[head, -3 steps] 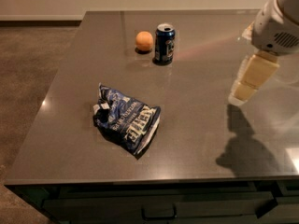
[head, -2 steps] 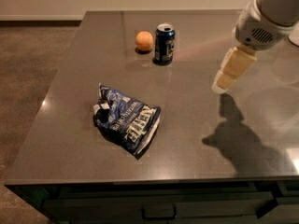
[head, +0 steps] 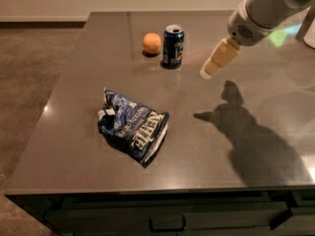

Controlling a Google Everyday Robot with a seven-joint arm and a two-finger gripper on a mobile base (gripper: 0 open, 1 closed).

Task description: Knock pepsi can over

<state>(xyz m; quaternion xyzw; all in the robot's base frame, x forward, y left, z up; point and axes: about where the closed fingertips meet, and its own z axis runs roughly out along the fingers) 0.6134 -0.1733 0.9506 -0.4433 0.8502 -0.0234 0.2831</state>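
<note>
Since the pepsi can point(head: 173, 45) is stood upright on the table point(head: 69, 146) just beside an orange point(head: 152, 43), leftward in view of the raised gripper point(head: 207, 71), whose open or closed state cannot be told, a leftward push is called for.

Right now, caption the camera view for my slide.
Gripper hangs beside the upright pepsi can; orange and chip bag nearby.

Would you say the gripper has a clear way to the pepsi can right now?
Probably yes: the gripper hangs just right of the can with nothing standing between them. The orange sits on the can's other side, and the chip bag lies well forward.
</note>
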